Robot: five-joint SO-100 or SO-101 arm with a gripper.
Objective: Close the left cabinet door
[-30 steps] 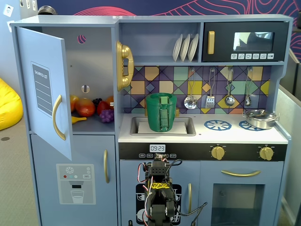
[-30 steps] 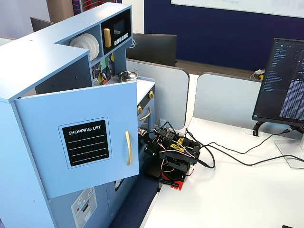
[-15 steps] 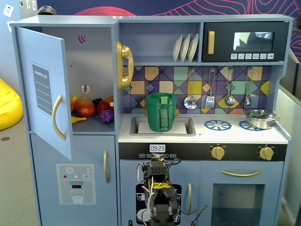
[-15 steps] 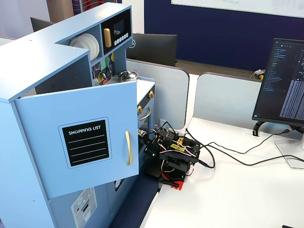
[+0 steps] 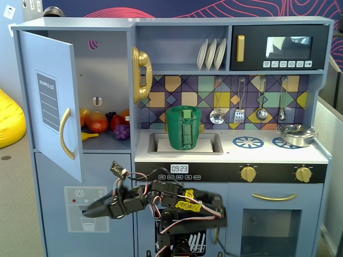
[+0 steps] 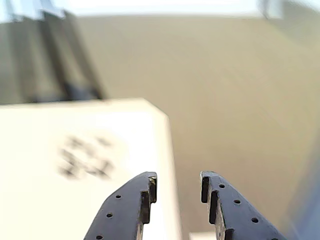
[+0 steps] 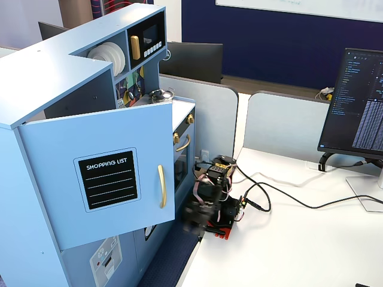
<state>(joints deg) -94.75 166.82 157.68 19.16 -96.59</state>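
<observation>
The left cabinet door [image 5: 51,101] is light blue with a black "SHOPPING LIST" panel [image 7: 108,179] and a curved gold handle [image 5: 65,134]. It stands swung open toward the room; in the side fixed view the door [image 7: 137,137] sticks out from the cabinet front. My gripper [image 5: 86,213] is low, below the door's bottom edge, and points left in front of the lower blue door. It touches nothing. In the wrist view the gripper [image 6: 178,180] has its jaws apart with nothing between them. In the side view the gripper [image 7: 190,221] is blurred.
Toy fruit [image 5: 102,122] lies inside the open compartment. A gold phone [image 5: 142,74] hangs beside it. A green cup [image 5: 184,127] sits in the sink. The ice-dispenser graphic [image 5: 86,208] is behind the gripper. Cables [image 7: 281,194] and a monitor [image 7: 359,101] are on the white desk.
</observation>
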